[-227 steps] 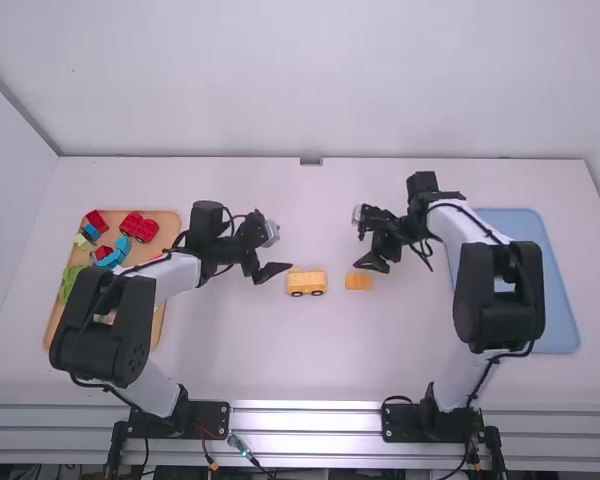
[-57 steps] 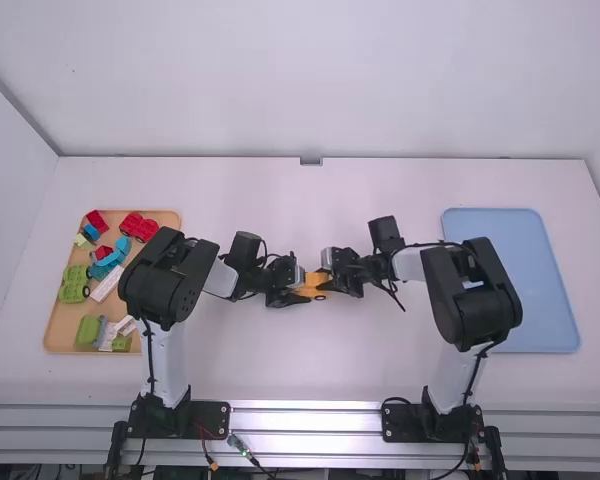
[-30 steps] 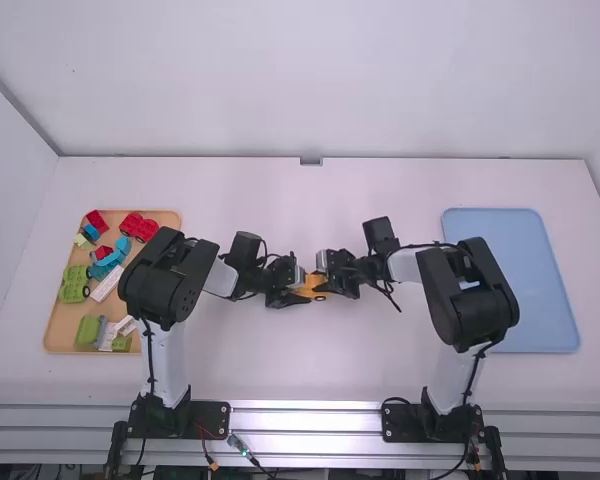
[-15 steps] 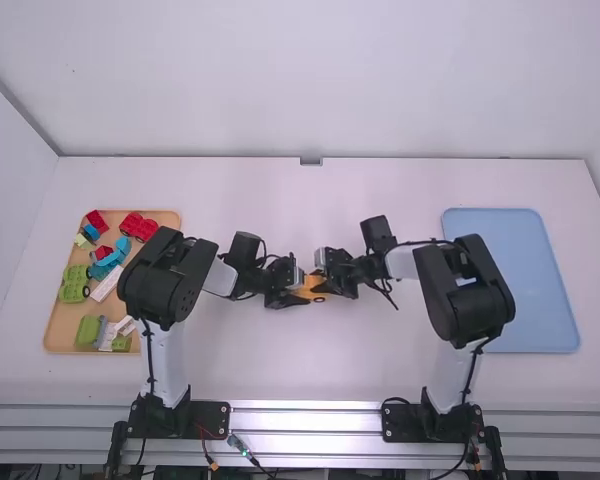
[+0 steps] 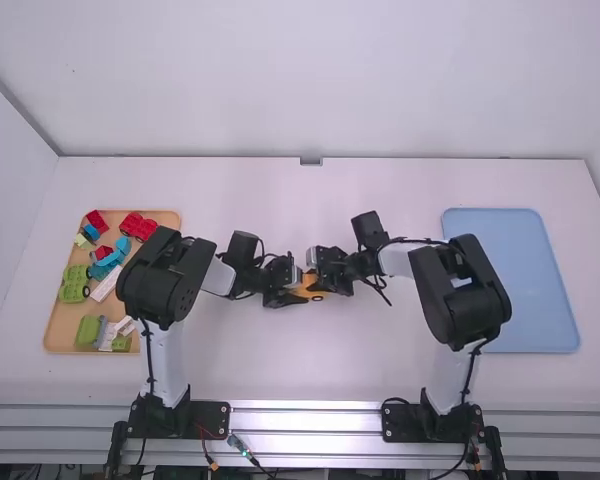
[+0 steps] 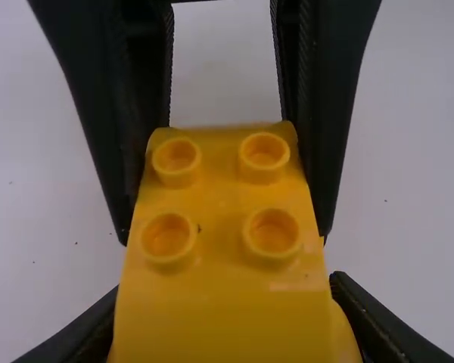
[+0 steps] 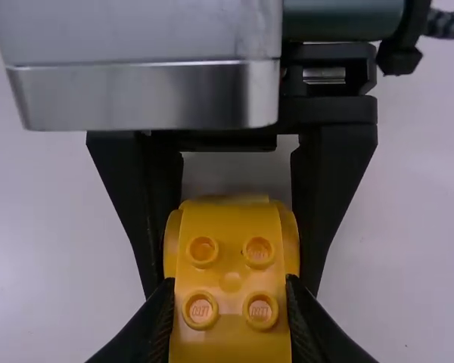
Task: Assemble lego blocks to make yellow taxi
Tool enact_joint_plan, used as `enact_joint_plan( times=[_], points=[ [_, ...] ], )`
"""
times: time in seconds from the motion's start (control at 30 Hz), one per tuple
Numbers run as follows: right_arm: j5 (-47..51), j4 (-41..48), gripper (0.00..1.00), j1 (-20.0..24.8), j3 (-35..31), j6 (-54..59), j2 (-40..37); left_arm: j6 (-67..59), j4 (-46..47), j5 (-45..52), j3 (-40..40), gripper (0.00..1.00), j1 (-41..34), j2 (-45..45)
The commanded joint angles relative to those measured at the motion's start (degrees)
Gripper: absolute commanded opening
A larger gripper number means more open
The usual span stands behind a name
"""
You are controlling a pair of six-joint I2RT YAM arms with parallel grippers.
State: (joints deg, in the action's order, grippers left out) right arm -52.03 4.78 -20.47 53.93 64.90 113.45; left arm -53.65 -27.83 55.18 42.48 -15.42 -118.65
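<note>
Where the two arms meet over the table (image 5: pixel 310 370), item one: the taxi (image 5: pixel 309 281), yellow, between both grippers, four studs showing on it in each wrist view. Left gripper (image 5: pixel 300 289), one: clamped on the taxi from its left side. Right gripper (image 5: pixel 325 284), one: clamped on the taxi from its right side. In the way: both grippers, covering much of the taxi; left arm (image 5: pixel 165 280), left of the taxi, over part of the tan tray; right arm (image 5: pixel 465 290), right of the taxi, over an edge of the blue tray. Tan tray (image 5: pixel 53 335), one, well left of the taxi. Blue tray (image 5: pixel 545 290), one, well right of the taxi. Inside the tan tray, farther from the arm bases than the taxi: red blocks (image 5: pixel 140 226), three, one wheeled; lime block (image 5: pixel 82 240), one; blue blocks (image 5: pixel 111 258), several, overlapping, exact number unclear. About level with the taxi: wheeled green block (image 5: pixel 74 284), one; long white block (image 5: pixel 106 283), one. Nearer the bases than the taxi: plain green blocks (image 5: pixel 88 330), two; short white block (image 5: pixel 126 325), one; grey block (image 5: pixel 107 335), one.
</note>
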Motion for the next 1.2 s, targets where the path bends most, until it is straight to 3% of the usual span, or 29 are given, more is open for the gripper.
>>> enact_joint_plan(
  times=[0.0,0.13,0.43,0.7,1.03,1.17],
  points=[
    [9.31,0.63,0.0,-1.18,-1.49,-1.27,2.1,-1.27,0.37,-3.63,-0.66,0.31,-1.05,-0.55],
    [15.78,0.28,0.0,-1.44,-2.01,-3.63,2.1,-1.29,0.09,-3.63,-0.66,0.29,-1.03,-0.55],
    [16.48,-0.07,0.01,-1.27,-2.25,-3.43,2.1,-1.27,-0.07,-3.65,-0.66,0.28,-1.03,-0.55],
    [6.95,0.52,0.42,0.81,-0.9,-1.31,2.05,-1.27,0.11,-3.65,-0.66,0.27,-1.05,-0.55],
    [-4.04,2.78,0.5,3.48,1.03,3.34,1.97,-1.29,0.17,-3.65,-0.66,0.26,-1.03,-0.55],
    [-13.62,3.04,0.55,4.48,2.19,8.04,1.97,-1.29,0.15,-3.65,-0.66,0.26,-1.07,-0.55]
  ],
)
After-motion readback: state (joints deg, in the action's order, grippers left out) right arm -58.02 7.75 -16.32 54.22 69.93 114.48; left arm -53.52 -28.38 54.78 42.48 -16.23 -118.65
